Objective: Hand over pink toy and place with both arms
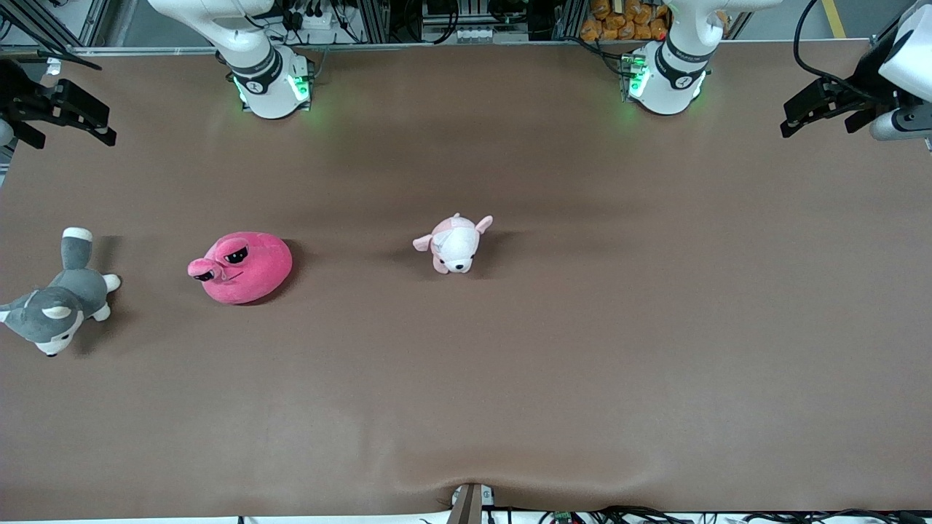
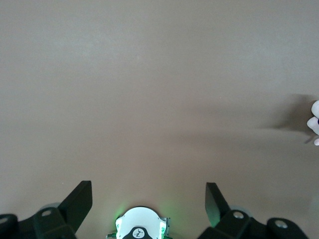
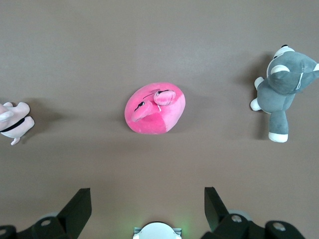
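Note:
The pink toy (image 1: 244,269), a round hot-pink plush with two stalked black eyes, lies on the brown table toward the right arm's end, between the husky and the puppy. It also shows in the right wrist view (image 3: 155,108). My right gripper (image 1: 102,124) hangs high over the table's edge at the right arm's end. It is open and empty (image 3: 147,191). My left gripper (image 1: 794,120) hangs high over the left arm's end of the table, open and empty (image 2: 148,186), with bare table under it.
A grey-and-white husky plush (image 1: 62,298) (image 3: 281,87) lies at the right arm's end of the table. A small pale pink-and-white puppy plush (image 1: 455,244) (image 3: 12,122) (image 2: 315,122) lies mid-table. The arm bases (image 1: 266,84) (image 1: 666,80) stand at the table's farthest edge.

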